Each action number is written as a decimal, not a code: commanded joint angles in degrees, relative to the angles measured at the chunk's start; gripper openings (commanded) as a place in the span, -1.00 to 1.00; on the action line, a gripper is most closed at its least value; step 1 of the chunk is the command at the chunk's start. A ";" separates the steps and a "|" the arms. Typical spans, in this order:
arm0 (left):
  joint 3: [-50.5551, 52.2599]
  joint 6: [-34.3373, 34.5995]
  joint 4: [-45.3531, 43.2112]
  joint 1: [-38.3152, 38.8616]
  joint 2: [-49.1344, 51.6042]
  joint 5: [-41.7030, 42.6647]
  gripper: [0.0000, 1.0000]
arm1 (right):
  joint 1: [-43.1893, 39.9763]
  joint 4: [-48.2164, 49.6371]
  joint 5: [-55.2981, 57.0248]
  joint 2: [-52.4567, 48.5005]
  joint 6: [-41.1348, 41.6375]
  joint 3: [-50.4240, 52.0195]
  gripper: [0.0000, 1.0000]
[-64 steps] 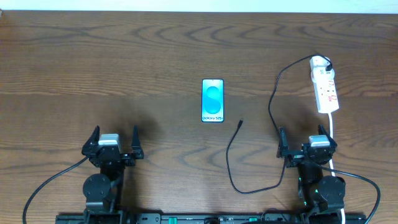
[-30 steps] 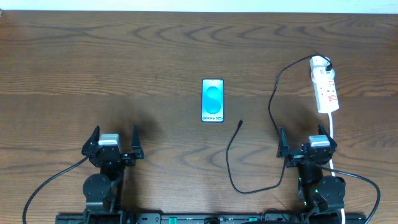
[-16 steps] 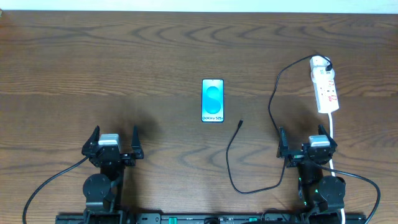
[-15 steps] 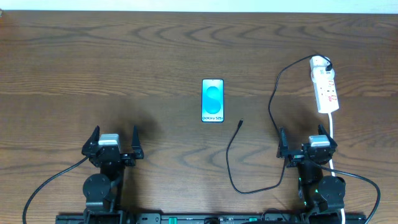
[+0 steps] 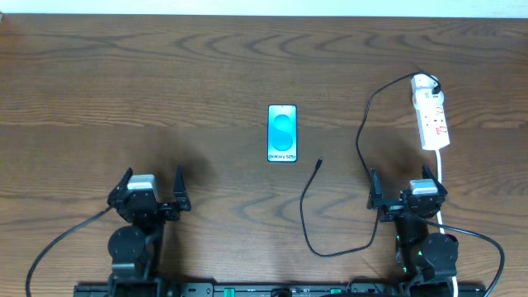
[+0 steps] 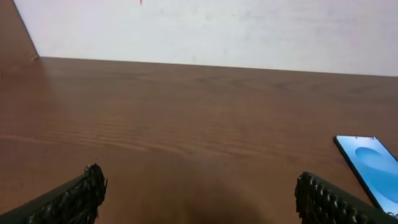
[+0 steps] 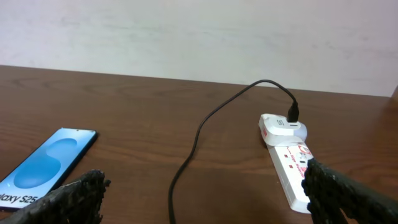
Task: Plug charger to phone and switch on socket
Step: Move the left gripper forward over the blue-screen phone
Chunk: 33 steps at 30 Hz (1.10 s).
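The phone (image 5: 282, 133) lies flat at the table's middle, its blue screen up; it also shows in the left wrist view (image 6: 370, 160) and the right wrist view (image 7: 46, 160). The charger cable (image 5: 307, 219) runs from the socket's far end in a loop to its connector tip (image 5: 319, 162), just right of the phone's near end. The white socket (image 5: 432, 119) lies at the right; it shows in the right wrist view (image 7: 292, 165). My left gripper (image 5: 152, 182) is open and empty near the front left. My right gripper (image 5: 402, 179) is open and empty, below the socket.
The socket's white cord (image 5: 442, 186) runs down past my right gripper. A pale wall (image 6: 205, 31) stands beyond the table's far edge.
My left gripper has shifted slightly; the right arm, phone, cable and socket have not moved.
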State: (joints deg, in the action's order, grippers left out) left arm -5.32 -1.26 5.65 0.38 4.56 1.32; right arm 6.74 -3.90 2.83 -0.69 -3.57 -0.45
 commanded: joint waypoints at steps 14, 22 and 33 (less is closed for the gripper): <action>-32.57 1.05 15.43 -0.31 37.51 5.99 0.98 | 0.44 -0.15 0.24 0.37 0.11 0.13 0.99; -44.63 -0.87 29.81 -0.31 46.77 11.54 0.98 | 0.44 -0.15 0.24 0.37 0.11 0.13 0.99; -54.25 0.59 34.49 -0.31 54.53 27.87 0.98 | 0.44 -0.15 0.24 0.37 0.09 0.13 0.99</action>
State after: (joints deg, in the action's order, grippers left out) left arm -58.02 -1.54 41.56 0.38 59.16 22.06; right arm 6.74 -3.90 2.83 -0.69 -3.57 -0.45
